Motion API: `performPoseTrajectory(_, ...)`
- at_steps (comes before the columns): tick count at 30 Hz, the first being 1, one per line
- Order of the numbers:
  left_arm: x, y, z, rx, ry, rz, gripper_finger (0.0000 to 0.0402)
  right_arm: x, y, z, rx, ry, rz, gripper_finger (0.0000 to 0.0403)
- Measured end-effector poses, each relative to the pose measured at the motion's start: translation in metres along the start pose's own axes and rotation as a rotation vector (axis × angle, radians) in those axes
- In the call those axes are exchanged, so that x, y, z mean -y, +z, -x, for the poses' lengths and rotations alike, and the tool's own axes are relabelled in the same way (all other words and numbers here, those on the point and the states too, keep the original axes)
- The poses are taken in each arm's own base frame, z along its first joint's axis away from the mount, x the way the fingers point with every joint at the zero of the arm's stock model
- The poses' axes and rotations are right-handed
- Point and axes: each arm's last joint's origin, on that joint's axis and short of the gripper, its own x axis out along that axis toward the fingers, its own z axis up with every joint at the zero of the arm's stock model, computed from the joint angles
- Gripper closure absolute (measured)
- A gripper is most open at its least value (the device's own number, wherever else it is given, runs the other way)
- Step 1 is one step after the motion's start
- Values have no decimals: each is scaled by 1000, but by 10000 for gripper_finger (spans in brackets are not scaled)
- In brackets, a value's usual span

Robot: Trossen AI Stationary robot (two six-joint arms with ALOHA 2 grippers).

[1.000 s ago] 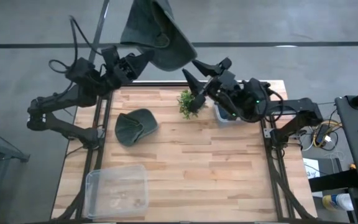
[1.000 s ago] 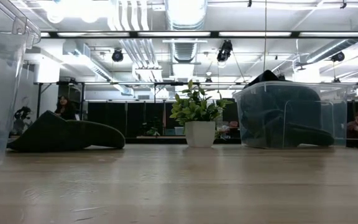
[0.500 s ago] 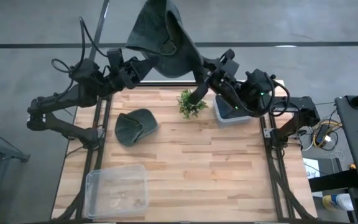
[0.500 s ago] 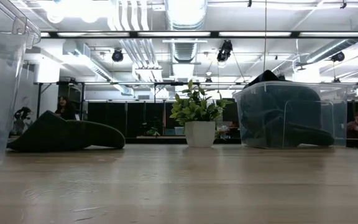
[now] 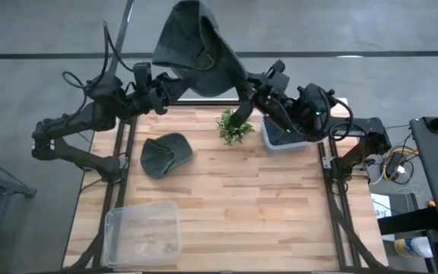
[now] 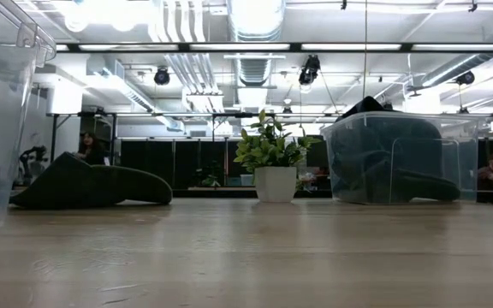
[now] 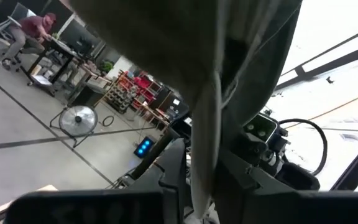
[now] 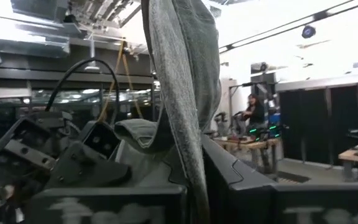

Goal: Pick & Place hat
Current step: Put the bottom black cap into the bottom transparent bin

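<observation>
Hat (image 5: 198, 47), grey-green, held up in the air over the far edge of the table (image 5: 219, 213), past the potted plant (image 5: 234, 125). Both arms on it.

L gripper (image 5: 175, 87) clamped on the hat's lower edge, on the side away from the plant. L wrist view: fabric fold (image 7: 213, 93) hangs down between its two dark fingers, pinched.

R gripper (image 5: 245, 87) clamped on the hat's opposite edge, just above the plant. R wrist view: hat cloth (image 8: 185, 81) drops between its fingers, gripped tight; L arm's wrist seen just beyond.

Hat stretched between the two grippers, crown bulging upward, brim side drooping toward the R gripper.

Second dark hat (image 5: 166, 155) lies flat on the table, left of the plant, well apart from both grippers. Clear bin (image 5: 286, 135) right of the plant, touching nothing but the table, dark cloth inside; low view shows that too (image 6: 396, 167). Empty-looking clear tray (image 5: 144, 234) at the near edge, far from the plant.

Low view: plant (image 6: 272, 162) centre, no grippers in it.
</observation>
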Motion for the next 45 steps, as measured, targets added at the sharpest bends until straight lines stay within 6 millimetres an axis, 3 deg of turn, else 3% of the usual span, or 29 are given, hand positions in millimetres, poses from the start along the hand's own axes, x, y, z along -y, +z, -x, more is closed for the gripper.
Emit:
performPoseTrajectory(5, -1, -1, 0, -7, 7, -3, 344, 1, -4, -3, -18, 40, -39, 393)
performPoseTrajectory(12, 2, 6, 11, -4, 15, 10, 394, 4, -6, -3, -42, 33, 3, 385)
performPoseTrajectory(19, 6, 22, 40, 20, 113, 2, 397, 6, -4, -3, -45, 36, -4, 358)
performPoseTrajectory(27, 8, 41, 74, 107, 236, -9, 399, 5, -12, -4, -78, 32, -63, 290)
performPoseTrajectory(35, 3, 34, 82, 24, 303, 20, 399, -1, -33, -12, -127, 97, -114, 233)
performPoseTrajectory(45, 1, 23, 106, -120, 389, 152, 399, -8, -56, -13, -237, 109, -65, 218)
